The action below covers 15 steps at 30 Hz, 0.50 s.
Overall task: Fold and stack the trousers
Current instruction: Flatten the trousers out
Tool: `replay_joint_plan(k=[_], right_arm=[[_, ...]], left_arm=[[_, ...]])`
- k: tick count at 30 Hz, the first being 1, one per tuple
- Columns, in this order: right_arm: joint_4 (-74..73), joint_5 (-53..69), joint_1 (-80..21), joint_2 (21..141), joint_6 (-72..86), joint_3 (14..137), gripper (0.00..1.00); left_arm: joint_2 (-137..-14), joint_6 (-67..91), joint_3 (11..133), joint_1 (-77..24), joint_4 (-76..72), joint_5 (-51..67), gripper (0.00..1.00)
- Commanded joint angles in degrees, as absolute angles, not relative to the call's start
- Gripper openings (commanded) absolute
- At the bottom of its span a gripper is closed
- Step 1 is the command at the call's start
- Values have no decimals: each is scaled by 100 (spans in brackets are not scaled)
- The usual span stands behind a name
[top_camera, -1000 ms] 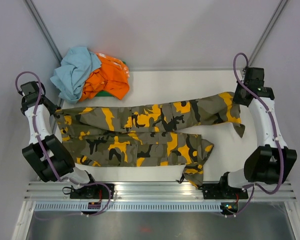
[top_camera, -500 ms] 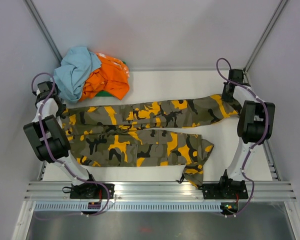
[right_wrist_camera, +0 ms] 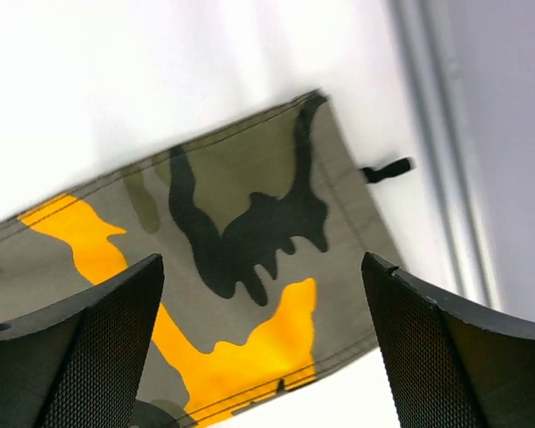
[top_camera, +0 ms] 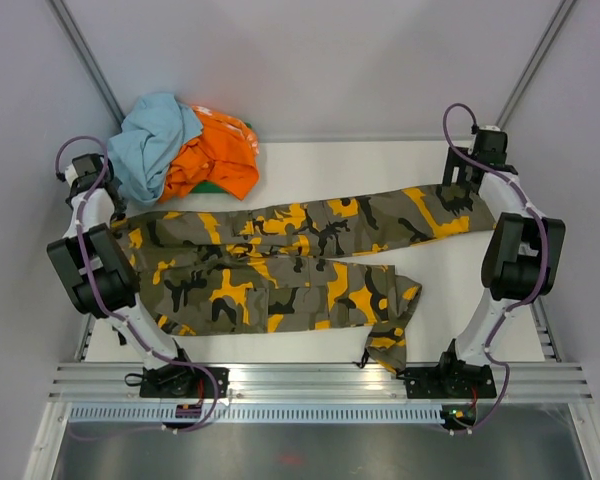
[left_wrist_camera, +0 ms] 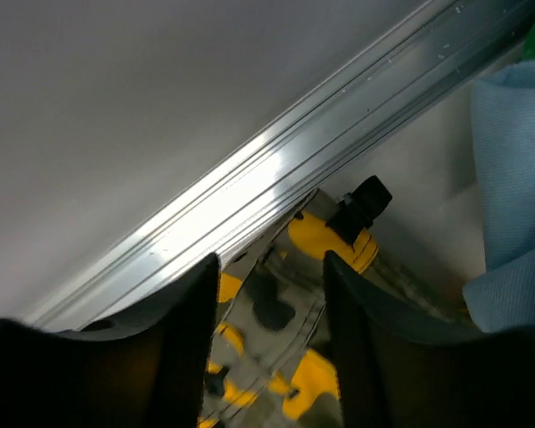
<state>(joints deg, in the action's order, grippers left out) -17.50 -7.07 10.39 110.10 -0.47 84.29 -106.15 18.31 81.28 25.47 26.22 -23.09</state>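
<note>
The camouflage trousers (top_camera: 280,255) lie spread flat across the table, waist to the left and legs to the right. The far leg reaches the right edge, while the near leg ends shorter with its hem bunched. My left gripper (top_camera: 108,205) hovers open over the waistband corner (left_wrist_camera: 276,312) next to the left rail, with the cloth lying loose between its fingers (left_wrist_camera: 183,357). Over the far leg's hem (right_wrist_camera: 250,259) my right gripper (right_wrist_camera: 260,267) stands wide open with nothing in it. In the top view that right gripper (top_camera: 464,182) is at the far right.
A pile of light blue cloth (top_camera: 150,140) and orange cloth (top_camera: 215,155) sits at the far left corner, close to my left gripper; the blue cloth (left_wrist_camera: 513,178) shows beside it. Aluminium rails (left_wrist_camera: 294,169) and grey walls border the table. A black strap (right_wrist_camera: 388,169) sticks out of the hem.
Both grippers have opened and let go of the trousers. Both arms pulled the far leg and waist outward and farther back, and the cloth now lies flatter and straighter.
</note>
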Motion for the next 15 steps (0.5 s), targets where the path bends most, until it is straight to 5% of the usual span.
replay_joint_plan(k=[1, 2, 5, 15], right_arm=[[-1599, -861, 1186, 10836, -18, 8332, 98], [-1782, -757, 1187, 10872, 139, 8341, 97], [-1968, -300, 1187, 10706, 745, 8210, 96], [-2417, 359, 132, 7652, 1923, 5744, 96]], left_arm=[[-10179, 1731, 8402, 2287, 2794, -2127, 69], [-9986, 1740, 8402, 2198, 2899, -2110, 81], [-9425, 1723, 8333, 1689, 3374, -2179, 92], [-6560, 2363, 6840, 125, 4017, -336, 96]])
